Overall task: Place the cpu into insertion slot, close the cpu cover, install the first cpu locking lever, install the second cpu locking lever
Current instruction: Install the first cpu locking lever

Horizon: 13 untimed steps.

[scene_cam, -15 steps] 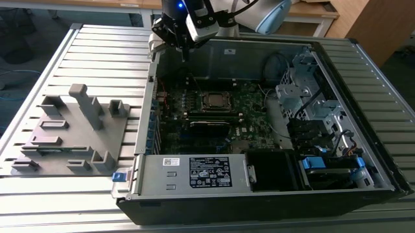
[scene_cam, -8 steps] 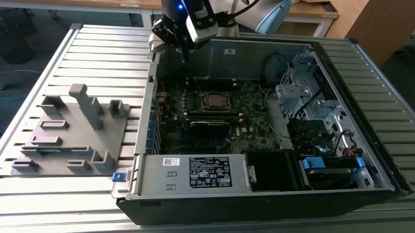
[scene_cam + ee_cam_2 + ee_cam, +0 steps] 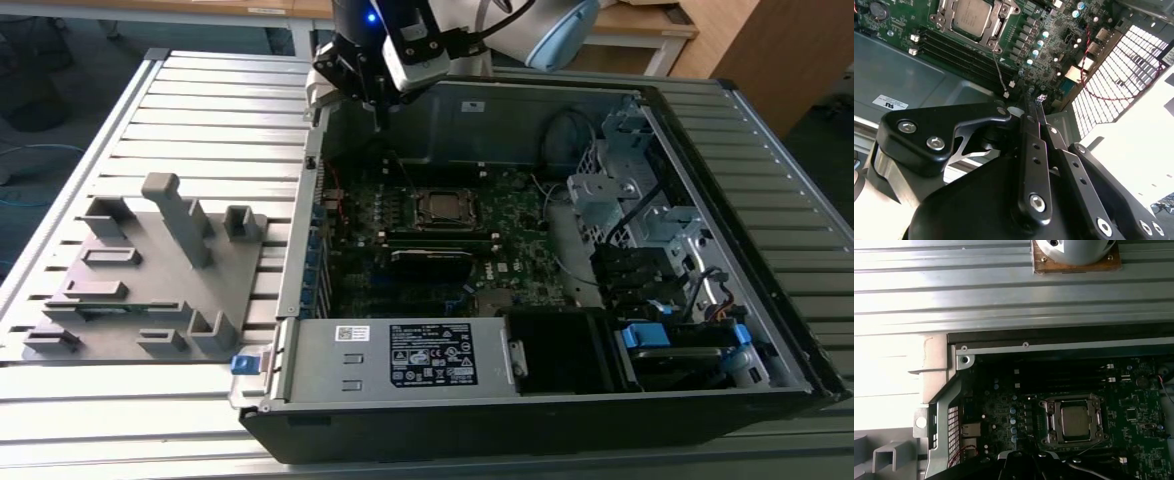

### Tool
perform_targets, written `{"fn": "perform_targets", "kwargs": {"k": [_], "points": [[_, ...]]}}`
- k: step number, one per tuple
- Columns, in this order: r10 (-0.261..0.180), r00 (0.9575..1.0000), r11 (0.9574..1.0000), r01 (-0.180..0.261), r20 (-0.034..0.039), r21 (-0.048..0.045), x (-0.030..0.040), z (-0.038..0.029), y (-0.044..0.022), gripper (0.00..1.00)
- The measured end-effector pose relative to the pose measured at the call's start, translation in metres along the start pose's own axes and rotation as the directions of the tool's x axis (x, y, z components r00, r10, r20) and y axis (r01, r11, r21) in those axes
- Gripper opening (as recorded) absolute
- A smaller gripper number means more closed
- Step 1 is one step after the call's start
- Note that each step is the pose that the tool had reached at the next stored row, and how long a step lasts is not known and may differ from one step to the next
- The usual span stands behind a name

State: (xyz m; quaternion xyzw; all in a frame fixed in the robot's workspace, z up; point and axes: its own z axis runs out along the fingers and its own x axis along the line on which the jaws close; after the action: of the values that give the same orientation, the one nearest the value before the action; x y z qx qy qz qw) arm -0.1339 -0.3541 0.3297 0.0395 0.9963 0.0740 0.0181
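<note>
The cpu (image 3: 438, 207) (image 3: 971, 17) (image 3: 1075, 421), a square silvery chip, lies flat in the insertion slot (image 3: 416, 222) on the green motherboard. The cpu cover (image 3: 995, 31) (image 3: 1050, 421), a silvery frame, lies down around the chip, whose top shows through its window. My gripper (image 3: 380, 112) (image 3: 1033, 100) (image 3: 1028, 455) hangs above the case's rear wall, at the exterior view's upper left of the slot, well apart from it. Its black fingers are shut with nothing between them. A thin wire rod (image 3: 999, 72) sticks out from the slot's corner.
The open computer case (image 3: 307, 160) lies on a ribbed metal table (image 3: 200, 110). A grey fixture block (image 3: 147, 270) stands at the exterior view's left. Inside the case sit black memory slots (image 3: 434, 240), a power supply (image 3: 400, 355) and drive bays (image 3: 641, 230).
</note>
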Motion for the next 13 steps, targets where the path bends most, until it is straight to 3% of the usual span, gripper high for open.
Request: {"fn": "perform_targets", "kwargs": {"k": [5, 13], "points": [[0.000, 1.0000, 1.0000, 0.000, 0.0000, 0.0001, 0.0002, 0.0054, -0.0008, 0.11], [0.000, 1.0000, 1.0000, 0.000, -0.0001, 0.0001, 0.0002, 0.0067, -0.0010, 0.11]]}}
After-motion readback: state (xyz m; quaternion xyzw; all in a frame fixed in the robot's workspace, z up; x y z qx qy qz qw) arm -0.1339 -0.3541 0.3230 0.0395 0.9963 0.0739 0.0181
